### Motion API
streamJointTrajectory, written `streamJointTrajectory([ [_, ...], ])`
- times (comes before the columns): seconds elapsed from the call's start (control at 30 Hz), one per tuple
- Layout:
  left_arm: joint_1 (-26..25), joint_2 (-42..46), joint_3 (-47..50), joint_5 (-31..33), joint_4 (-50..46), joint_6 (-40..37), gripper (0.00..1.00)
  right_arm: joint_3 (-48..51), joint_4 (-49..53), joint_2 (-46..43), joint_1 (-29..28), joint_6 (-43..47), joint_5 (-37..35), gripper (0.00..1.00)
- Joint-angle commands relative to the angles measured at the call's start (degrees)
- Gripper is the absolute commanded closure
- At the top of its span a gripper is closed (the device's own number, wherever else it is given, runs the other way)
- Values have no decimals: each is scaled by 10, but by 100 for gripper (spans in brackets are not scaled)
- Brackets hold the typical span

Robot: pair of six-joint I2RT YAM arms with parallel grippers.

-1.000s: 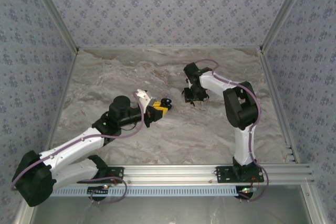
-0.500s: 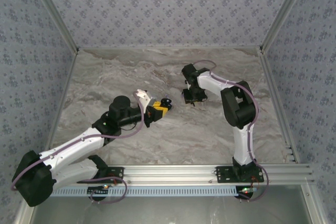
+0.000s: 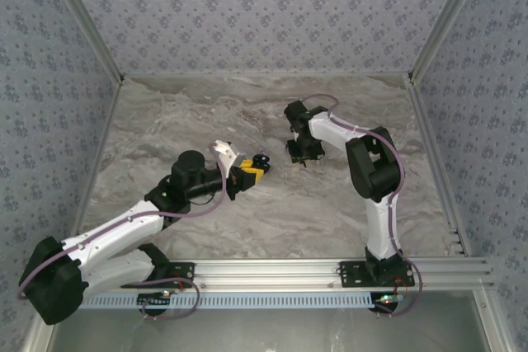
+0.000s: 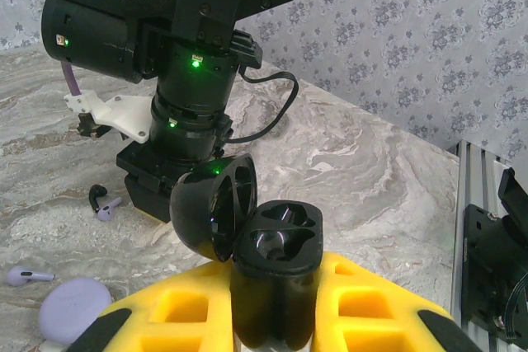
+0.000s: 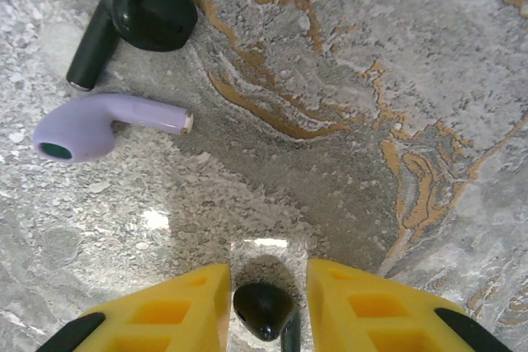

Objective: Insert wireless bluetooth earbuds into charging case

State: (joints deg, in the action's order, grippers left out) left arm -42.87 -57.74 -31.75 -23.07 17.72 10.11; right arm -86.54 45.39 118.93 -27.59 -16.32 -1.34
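On the marble table (image 3: 247,220), the left gripper (image 4: 272,302) is pinching the open, empty case (image 4: 276,241). Near it, the right gripper (image 5: 268,274) is straddling one earbud (image 5: 262,311), grip unclear.

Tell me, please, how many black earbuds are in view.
2. One black earbud lies on the table beside a lavender earbud; the second black earbud sits between the fingers of the right tool. The open charging case looks empty; none seems hidden.

Lavender disc (image 4: 77,309), lavender earbud (image 4: 27,274) just beside it, on marble table (image 4: 371,171).
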Motion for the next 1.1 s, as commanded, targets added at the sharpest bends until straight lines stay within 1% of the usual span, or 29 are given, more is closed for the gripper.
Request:
streamJointTrajectory([
  [0.0,-2,16,0,5,0,-4,86,-8,33,5,-5,-9,-4,69],
  [0.47,-2,16,-2,6,0,-4,86,-15,45,14,-6,-5,2,68],
  [0.73,-3,15,-2,7,0,-4,86,-17,45,34,-5,-4,-3,71],
  [0.87,-3,13,-3,7,-1,-4,86,-17,37,39,-4,-5,-4,75],
  [1.07,-2,2,-2,13,3,1,86,2,14,13,-5,-5,-2,77],
])
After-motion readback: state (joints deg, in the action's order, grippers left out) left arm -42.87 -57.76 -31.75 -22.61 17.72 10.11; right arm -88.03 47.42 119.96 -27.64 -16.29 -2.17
